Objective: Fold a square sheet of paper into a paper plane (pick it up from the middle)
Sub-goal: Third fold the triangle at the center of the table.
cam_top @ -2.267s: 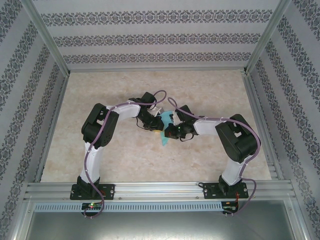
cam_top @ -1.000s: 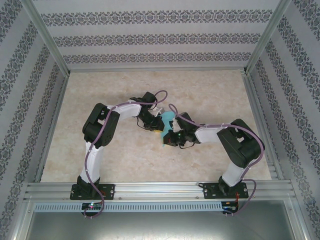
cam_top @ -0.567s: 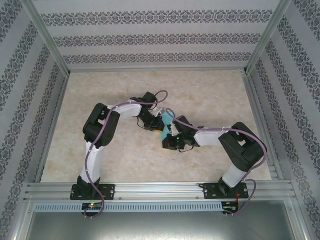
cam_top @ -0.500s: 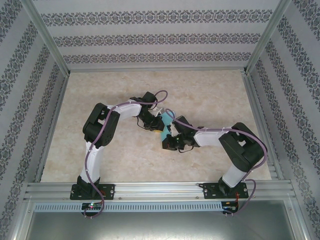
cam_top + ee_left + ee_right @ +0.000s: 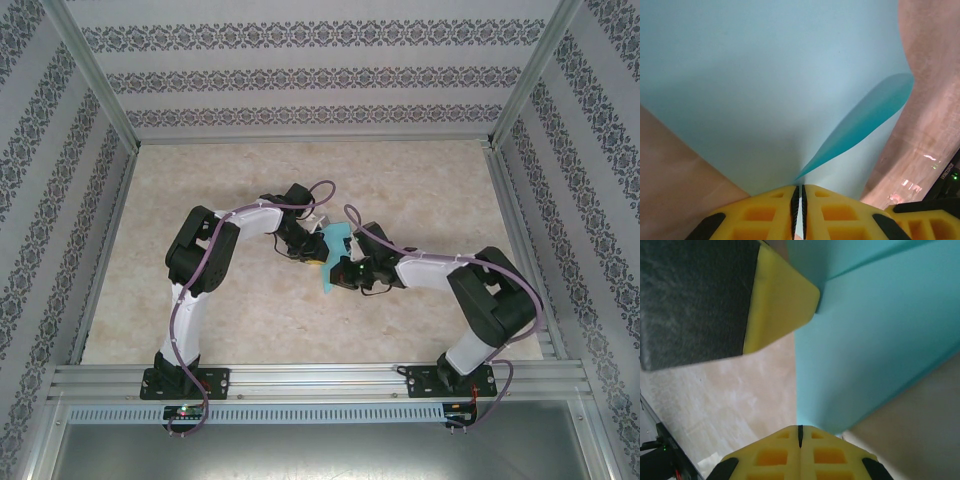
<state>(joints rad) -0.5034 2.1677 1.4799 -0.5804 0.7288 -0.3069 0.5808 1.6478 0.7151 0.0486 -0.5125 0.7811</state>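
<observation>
Two grippers meet on one piece of turquoise paper point(image 5: 333, 248) over the middle of the table point(image 5: 200, 190), as I watch from my remote station. From the table's left half the left arm point(image 5: 205, 250) bends in toward the centre, and the left gripper point(image 5: 316, 256), slightly open, presses down on the paper. On its wrist camera the yellow fingertips point(image 5: 775, 200) stand slightly apart with the paper point(image 5: 765, 85) lying under them. A darker curled flap point(image 5: 865, 112) fans up from that same spot.

At the table's centre the paper lies lengthwise, its narrow end pointing toward the table's near edge. Just right of centre, the right gripper point(image 5: 342, 270) is closed. Its wrist view has the paper's point(image 5: 865, 340) straight edge running down into the line where its fingertips point(image 5: 825, 450) meet, but I read it as shut on nothing, moving over the paper. A yellow-and-black finger point(image 5: 775, 300) of the left gripper sits at the paper's upper corner there. The right arm point(image 5: 480, 300) reaches in from the table's right half.
</observation>
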